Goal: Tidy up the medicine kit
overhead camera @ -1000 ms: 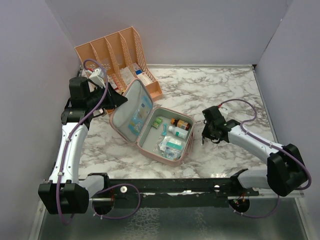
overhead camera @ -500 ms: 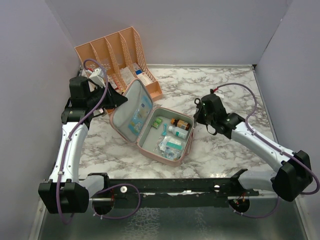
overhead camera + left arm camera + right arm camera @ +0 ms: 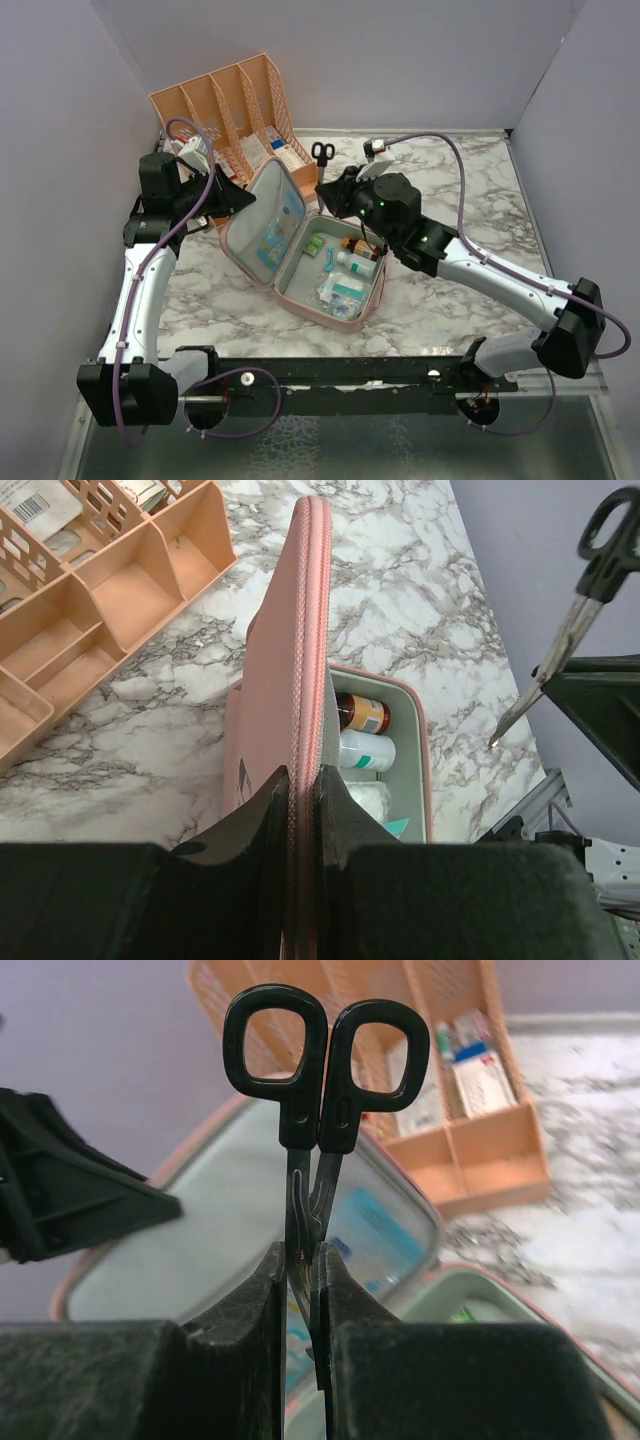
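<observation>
Right end effector (image 3: 303, 1260) is pinched shut on the blades of the black scissors (image 3: 318, 1070), loops pointing up the frame, long axis upright in my wrist view. From above, the medicine kit (image 3: 262, 208) lies centre frame on the marble desk (image 3: 500, 200), its open tray just below the scissors, so my right arm is the nearer one. My left end effector (image 3: 305, 790) clamps the lid's edge, propping it up. The kit has a pink shell and pale grey-green lining, with bottles (image 3: 358, 247) and packets (image 3: 340, 290) inside.

Raised lid (image 3: 262, 215) walls kit (image 3: 315, 310) left side; far-right marble (image 3: 500, 200) free (organizer (image 3: 215, 105) crowds rear-left).
</observation>
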You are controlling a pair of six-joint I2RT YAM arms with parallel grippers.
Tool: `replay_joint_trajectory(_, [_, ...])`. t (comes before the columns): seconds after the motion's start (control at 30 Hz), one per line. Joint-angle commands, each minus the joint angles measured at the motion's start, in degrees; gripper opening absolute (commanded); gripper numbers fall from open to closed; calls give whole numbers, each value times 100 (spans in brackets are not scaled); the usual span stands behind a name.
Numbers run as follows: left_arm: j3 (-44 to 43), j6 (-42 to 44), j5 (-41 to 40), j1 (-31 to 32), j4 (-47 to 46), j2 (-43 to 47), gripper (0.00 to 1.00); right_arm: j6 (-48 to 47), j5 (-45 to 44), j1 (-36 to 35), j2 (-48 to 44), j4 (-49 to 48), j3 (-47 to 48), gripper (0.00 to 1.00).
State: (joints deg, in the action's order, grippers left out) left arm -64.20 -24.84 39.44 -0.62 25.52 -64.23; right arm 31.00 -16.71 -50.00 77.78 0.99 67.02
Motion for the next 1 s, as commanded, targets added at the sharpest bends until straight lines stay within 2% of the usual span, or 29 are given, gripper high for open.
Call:
replay_joint_trajectory(0.0, [-4,-115,143,63,122,-55,0,-329,760,-151,319,-1686,247,4])
replay_joint_trajectory(0.5, [-75,-288,231,63,104,-41,0,24,1111,-467,1426,-3200,535,6])
replay_joint_trajectory(0.77, [-13,-379,231,62,64,14,0,319,639,-663,1929,-3448,536,6])
replay_joint_trajectory(0.97, [13,-417,249,63,33,33,0,594,343,-745,2191,-3261,551,6])
